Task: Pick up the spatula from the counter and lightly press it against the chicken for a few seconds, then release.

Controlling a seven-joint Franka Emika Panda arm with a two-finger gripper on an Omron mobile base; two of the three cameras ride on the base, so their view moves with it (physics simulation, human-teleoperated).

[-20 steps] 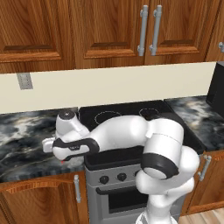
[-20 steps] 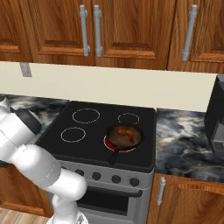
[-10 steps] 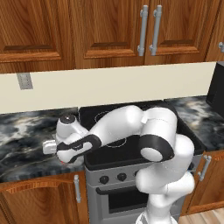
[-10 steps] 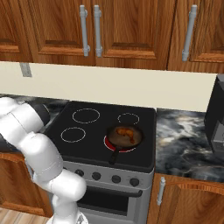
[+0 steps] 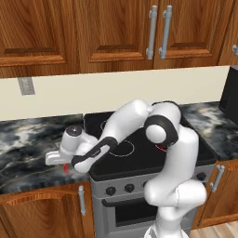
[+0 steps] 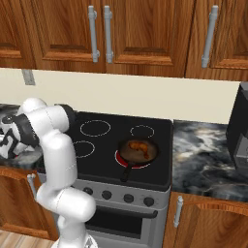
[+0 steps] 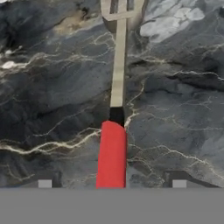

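Observation:
The spatula (image 7: 112, 158) lies flat on the dark marble counter (image 7: 52, 87). Its red handle is nearest the hand, a pale metal shaft runs away from it, and a slotted blade sits at the view's top. My gripper (image 7: 112, 183) is low over the handle end and open, one fingertip (image 7: 45, 183) on each side with a gap to the handle. From the left base view my gripper (image 5: 62, 160) points down at the counter left of the stove, a bit of red spatula (image 5: 65, 168) under it. The chicken (image 6: 139, 144) rests in a dark pan (image 6: 127, 154) on the front right burner.
The black stove (image 6: 97, 150) stands right of the hand, and the pan's handle points at its front edge. Marble counter (image 6: 203, 155) continues right of the stove to a dark appliance (image 6: 240, 126). Wooden cabinets hang above.
My elbow has swung up and over the stove while the hand stayed over the left counter and sank a little toward the spatula. Pan and chicken have not moved.

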